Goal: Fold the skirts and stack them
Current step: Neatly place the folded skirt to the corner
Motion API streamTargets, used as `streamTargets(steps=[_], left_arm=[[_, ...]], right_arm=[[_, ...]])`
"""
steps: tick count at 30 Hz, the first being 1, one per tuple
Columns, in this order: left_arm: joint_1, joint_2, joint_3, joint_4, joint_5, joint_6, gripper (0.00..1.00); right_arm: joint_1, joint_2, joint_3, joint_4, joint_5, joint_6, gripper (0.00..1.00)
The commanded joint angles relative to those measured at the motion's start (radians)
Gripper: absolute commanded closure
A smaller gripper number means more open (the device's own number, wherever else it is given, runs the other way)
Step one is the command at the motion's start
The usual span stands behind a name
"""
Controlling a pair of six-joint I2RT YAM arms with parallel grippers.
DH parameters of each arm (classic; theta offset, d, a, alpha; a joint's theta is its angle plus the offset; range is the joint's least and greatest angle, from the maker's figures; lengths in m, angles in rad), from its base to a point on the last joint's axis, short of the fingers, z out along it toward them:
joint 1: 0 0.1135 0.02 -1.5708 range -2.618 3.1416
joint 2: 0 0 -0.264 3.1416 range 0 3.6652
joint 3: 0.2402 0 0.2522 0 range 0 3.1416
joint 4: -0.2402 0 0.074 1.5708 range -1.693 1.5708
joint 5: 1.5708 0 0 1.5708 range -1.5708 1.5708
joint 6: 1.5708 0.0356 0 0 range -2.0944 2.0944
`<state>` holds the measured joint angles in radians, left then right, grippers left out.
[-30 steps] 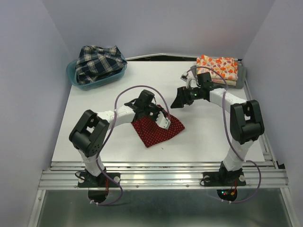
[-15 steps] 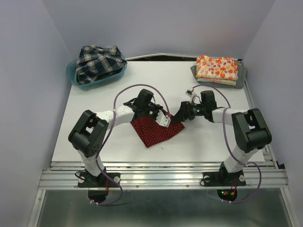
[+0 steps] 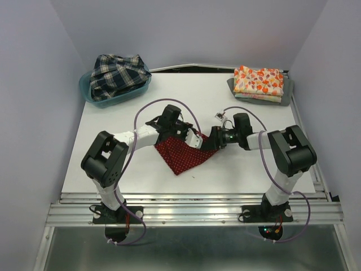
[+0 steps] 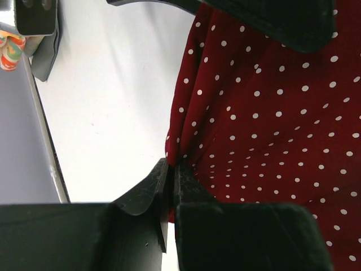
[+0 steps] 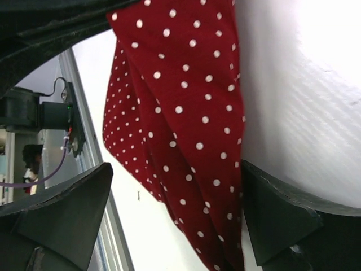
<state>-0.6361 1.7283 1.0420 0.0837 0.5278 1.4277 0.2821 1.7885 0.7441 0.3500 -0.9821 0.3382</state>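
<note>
While our left pincer (image 4: 169, 169) is pinched tight on the edge of the red dotted skirt (image 3: 183, 158) in the middle of the white tabletop (image 3: 254, 164), our right pincer (image 5: 175, 186) is wide open around a near corner. We think we are mid-fold. Next it should close, while the left one lets go. The floral skirt (image 3: 259, 80) lies folded far right. Pale purple walls close us in.

A white table (image 3: 254, 169) spreads beneath the left gripper (image 3: 198, 142) and right gripper (image 3: 211, 141), closed in beyond and on both sides of them by plain lavender walls (image 3: 192, 28), with a ribbed metal rail (image 3: 192, 210) on their near side, evenly lit.
</note>
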Motion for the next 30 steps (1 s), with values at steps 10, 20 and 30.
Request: streamTargets(steps=[10, 20, 30], left_arm=[[0.007, -0.033, 0.033, 0.073, 0.021, -0.035, 1.00], [0.007, -0.033, 0.027, 0.083, 0.017, -0.047, 1.00], [0.012, -0.128, 0.125, 0.079, -0.144, -0.361, 0.08]], right_arm=[[0.032, 0.074, 0.043, 0.004, -0.055, 0.035, 0.35], [0.032, 0.071, 0.064, 0.023, 0.000, 0.064, 0.68], [0.032, -0.009, 0.216, -0.271, 0.247, -0.143, 0.99]])
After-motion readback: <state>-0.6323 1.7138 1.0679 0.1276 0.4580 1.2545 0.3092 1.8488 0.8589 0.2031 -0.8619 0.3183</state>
